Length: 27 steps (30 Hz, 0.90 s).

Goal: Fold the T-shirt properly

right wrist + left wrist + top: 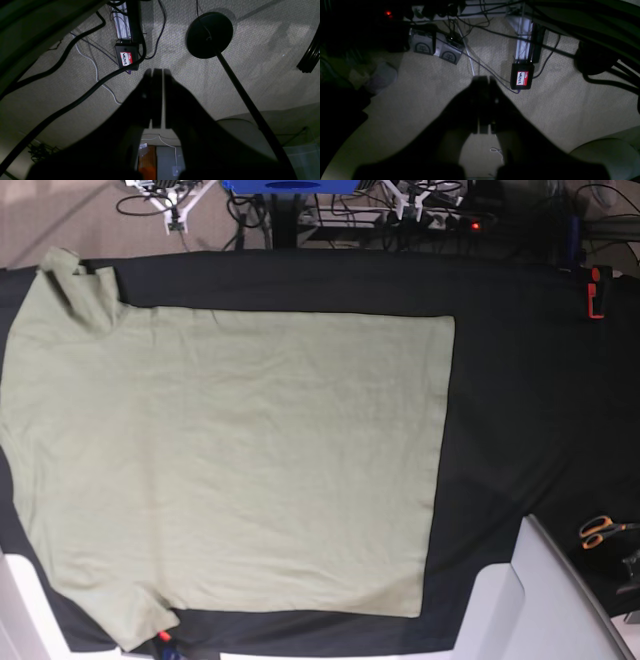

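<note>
The pale sage-green T-shirt (230, 460) lies spread flat on the black cloth (520, 380). Its hem faces right, and its sleeves are at the top left and bottom left. It does not show in either wrist view. My left gripper (485, 78) is shut and empty, hanging over carpet floor away from the shirt. My right gripper (157, 71) is also shut and empty over the carpet. In the base view only the ends of my arms show, at the top edge.
Orange-handled scissors (600, 530) and a red clamp (596, 290) sit on the cloth at the right. On the floor are cables, a black box labelled "hello WALTER" (522, 77) (126, 58) and a round black stand base (209, 35).
</note>
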{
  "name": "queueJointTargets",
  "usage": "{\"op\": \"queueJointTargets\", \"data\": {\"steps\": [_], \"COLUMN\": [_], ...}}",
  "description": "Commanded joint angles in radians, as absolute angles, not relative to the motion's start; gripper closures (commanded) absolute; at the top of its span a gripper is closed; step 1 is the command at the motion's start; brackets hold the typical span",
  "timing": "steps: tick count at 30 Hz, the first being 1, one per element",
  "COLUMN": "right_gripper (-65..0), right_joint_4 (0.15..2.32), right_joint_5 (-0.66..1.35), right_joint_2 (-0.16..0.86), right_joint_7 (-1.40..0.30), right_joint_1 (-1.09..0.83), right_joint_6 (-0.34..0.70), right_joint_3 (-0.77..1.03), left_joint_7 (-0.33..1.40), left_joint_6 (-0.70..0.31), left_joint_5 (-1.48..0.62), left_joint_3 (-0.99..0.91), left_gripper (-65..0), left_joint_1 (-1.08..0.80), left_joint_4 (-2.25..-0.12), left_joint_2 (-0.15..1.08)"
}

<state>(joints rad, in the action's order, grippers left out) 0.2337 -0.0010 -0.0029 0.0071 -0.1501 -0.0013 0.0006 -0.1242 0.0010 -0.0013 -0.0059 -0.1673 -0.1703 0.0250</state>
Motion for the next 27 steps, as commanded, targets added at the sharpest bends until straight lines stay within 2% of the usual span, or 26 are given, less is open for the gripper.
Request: {"op": "queueJointTargets", "data": {"steps": [1,27], "right_gripper": [-0.6,-0.3], "right_joint_4": [0.234,0.239], "right_joint_5": [0.001,0.001], "right_joint_2": [-0.001,0.001], "right_joint_7": [0.008,0.008], "right_joint_1": [-0.156,-0.156], "right_joint_6": [-0.005,-0.005], "right_joint_3": [0.004,0.002], "left_joint_7": [-0.131,-0.133], "left_joint_6": [0.005,0.005], "left_joint_5": [0.001,0.001], "left_joint_3": [-0.002,-0.002], "left_gripper": [0.0,0.0], "left_joint_1": [-0.185,-0.196], "left_joint_4": [-0.174,-0.176], "left_joint_2": [0.028,0.030]}}
